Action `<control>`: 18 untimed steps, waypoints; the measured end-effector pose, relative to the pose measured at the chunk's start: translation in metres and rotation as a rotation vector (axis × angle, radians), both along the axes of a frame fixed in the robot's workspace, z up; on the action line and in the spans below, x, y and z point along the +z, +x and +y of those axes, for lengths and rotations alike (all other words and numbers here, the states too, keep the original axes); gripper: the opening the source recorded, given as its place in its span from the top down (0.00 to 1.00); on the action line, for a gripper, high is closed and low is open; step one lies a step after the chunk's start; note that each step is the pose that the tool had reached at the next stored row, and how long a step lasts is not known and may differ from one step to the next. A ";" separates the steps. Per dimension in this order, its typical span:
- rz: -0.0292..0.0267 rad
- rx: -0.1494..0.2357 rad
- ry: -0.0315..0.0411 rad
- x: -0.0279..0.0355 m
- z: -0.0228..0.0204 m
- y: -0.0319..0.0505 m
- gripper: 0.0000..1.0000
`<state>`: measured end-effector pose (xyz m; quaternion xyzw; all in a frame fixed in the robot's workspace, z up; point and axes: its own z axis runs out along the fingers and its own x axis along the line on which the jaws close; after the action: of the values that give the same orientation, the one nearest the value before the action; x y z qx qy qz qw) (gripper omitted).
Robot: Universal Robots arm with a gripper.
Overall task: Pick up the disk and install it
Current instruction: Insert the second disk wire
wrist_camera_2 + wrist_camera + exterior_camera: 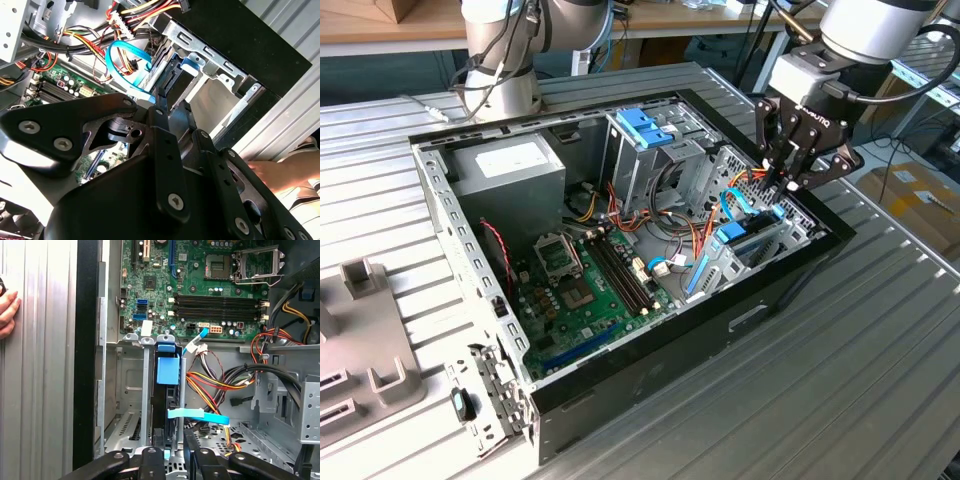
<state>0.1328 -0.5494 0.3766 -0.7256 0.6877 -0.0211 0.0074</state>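
End effector (788, 178) hangs upper right in the exterior view, over the drive bay (125, 385) (its grip I cannot tell). The disk (167, 371) stands on edge in that bay, mid-frame in the first wrist view. Best pressed straight along the rails, I judge, clear of the blue cable (197, 415)

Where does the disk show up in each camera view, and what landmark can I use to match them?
Exterior view: the disk stands on edge inside the computer case, at its end toward the exterior view's right.
First wrist view: the disk sits in the metal bay, blue carrier showing.
Second wrist view: the disk's blue carrier shows inside that bay.
Shared landmark: the green motherboard.
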 end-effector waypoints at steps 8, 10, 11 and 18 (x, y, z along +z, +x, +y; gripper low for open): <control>0.0000 0.000 0.0000 0.0001 0.0000 0.0000 0.70; 0.0000 0.000 -0.0003 0.0003 0.0002 0.0000 0.70; 0.0000 0.000 -0.0001 0.0002 0.0010 0.0000 0.70; 0.0000 0.000 0.0000 0.0001 0.0127 0.0002 0.70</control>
<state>0.1330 -0.5367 0.3767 -0.7256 0.6877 -0.0210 0.0073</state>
